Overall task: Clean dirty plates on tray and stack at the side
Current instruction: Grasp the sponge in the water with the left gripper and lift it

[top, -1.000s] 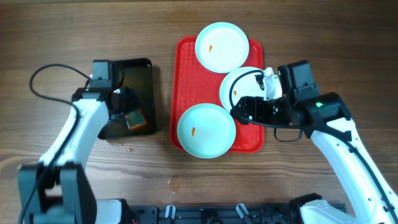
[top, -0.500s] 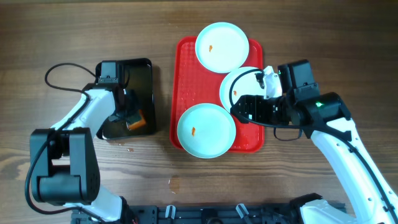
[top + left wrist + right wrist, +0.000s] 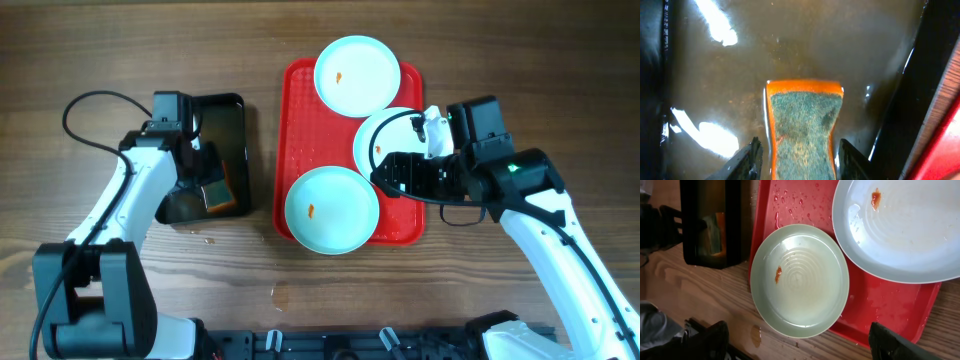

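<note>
Plainly three pale plates [image 3: 357,74], each orange-smeared

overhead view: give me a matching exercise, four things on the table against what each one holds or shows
Things:
1 scouring sponge
2 red tray
3 black tray
4 plate nearest the robot

States:
a holds liquid
b orange smear near the centre
c carries three plates
d green top, orange edge

Pairs: 1-d, 2-c, 3-a, 4-b

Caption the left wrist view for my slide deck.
Left claw open astride an orange-edged green sponge lying in the liquid-filled black tray.
</note>
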`<move>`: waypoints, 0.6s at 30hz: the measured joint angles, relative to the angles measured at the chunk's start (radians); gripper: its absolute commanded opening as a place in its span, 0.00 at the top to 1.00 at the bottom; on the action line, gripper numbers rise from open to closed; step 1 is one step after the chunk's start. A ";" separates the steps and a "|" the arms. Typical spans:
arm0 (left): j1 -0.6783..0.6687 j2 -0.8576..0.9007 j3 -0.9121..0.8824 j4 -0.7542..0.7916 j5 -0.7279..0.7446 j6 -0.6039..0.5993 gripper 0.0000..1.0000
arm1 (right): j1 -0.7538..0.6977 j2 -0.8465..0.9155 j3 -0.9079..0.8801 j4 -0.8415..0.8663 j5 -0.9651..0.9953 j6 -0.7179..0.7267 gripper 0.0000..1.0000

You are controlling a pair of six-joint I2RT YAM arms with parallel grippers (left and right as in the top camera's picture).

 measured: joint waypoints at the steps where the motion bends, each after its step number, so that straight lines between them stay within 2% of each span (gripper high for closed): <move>1: 0.000 0.003 -0.014 0.017 0.002 -0.002 0.58 | 0.000 0.000 0.000 0.000 0.000 0.000 0.10; 3: 0.000 0.021 -0.054 0.054 0.007 -0.005 0.63 | 0.000 0.000 0.000 0.000 0.000 0.000 0.11; 4: 0.000 0.030 -0.067 0.061 0.010 -0.005 0.77 | 0.000 0.000 0.000 0.001 0.000 0.000 0.11; 5: 0.000 0.038 -0.087 0.082 0.017 -0.009 0.96 | 0.000 0.000 0.000 0.002 0.000 0.000 0.10; 10: 0.000 0.045 -0.111 0.117 0.041 -0.007 0.96 | 0.000 0.000 0.000 0.002 0.000 0.003 0.11; 18: 0.000 -0.018 -0.050 0.047 0.040 0.057 0.96 | 0.000 0.000 0.000 0.004 0.000 0.007 0.11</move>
